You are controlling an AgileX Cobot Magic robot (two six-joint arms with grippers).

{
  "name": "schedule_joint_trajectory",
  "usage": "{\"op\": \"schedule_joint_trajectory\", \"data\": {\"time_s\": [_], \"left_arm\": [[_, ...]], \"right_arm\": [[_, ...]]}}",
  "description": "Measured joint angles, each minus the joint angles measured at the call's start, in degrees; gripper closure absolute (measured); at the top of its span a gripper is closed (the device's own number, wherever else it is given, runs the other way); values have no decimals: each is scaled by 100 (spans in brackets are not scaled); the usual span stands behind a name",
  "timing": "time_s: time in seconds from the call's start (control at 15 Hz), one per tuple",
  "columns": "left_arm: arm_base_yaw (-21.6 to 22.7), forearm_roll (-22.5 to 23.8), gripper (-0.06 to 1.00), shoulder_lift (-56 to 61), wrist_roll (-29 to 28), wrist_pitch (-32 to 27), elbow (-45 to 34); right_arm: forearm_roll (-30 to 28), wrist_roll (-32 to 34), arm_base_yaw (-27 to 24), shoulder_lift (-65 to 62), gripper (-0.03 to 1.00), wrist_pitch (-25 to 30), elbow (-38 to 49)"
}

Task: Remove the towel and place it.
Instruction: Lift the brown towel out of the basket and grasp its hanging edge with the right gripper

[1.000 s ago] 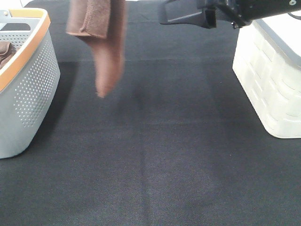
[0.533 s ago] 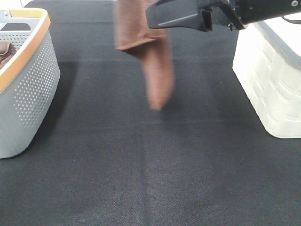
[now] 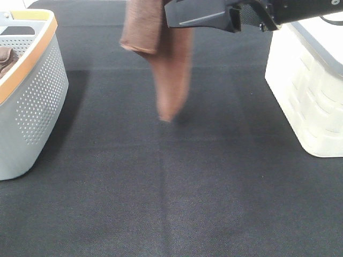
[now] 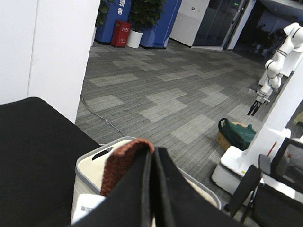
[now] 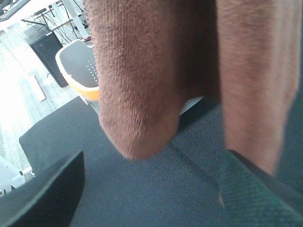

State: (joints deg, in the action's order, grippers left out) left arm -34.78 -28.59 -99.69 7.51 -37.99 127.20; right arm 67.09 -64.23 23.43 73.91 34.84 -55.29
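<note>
Worktop (image 3: 171,203): covered in black cloth, with no bare part in the high view.
Grey basket (image 3: 37,101): perforated walls and an orange rim; it stands at the left edge of the worktop.
Darker cloth (image 3: 4,58): brown and bunched, lying inside the grey basket; only a small part shows.
White bin (image 3: 305,96): stands at the right edge of the worktop, well apart from the grey basket.
Towel (image 3: 170,69): reddish-brown. It hangs in the air over the far middle of the worktop, between the grey basket and the white bin. A thick fold sits high on its left and a long narrow tail points down. The tip is blurred, so I cannot tell whether it touches the worktop.
Right gripper (image 3: 171,13): black, reaching in from the right, level with the towel's upper part. In its wrist view the two fingers (image 5: 47,189) are spread wide, with the towel hanging in front of them and nothing clasped.
Left gripper (image 4: 152,158): out of the high view. Its wrist view shows the fingers pressed together, pinching an edge of the towel (image 4: 120,163).
</note>
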Motion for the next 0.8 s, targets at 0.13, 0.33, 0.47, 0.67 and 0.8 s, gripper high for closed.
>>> {"op": "schedule_joint_trajectory", "data": {"time_s": [0.13, 0.33, 0.47, 0.67, 0.8], "left_arm": [[-103, 516, 94, -57, -86, 29, 0], [-115, 922, 94, -195, -441, -23, 0], [-115, 928, 94, -235, -470, -74, 0], [-115, 934, 94, -355, -476, -115, 0], [-115, 934, 94, -476, -567, -115, 0]], "right_arm": [[-46, -6, 0, -74, 23, 6, 0], [-178, 92, 0, -355, 23, 52, 0], [-350, 264, 0, -350, 23, 46, 0], [-556, 378, 0, -206, 23, -126, 0], [-579, 453, 0, -34, 23, -201, 0]]}}
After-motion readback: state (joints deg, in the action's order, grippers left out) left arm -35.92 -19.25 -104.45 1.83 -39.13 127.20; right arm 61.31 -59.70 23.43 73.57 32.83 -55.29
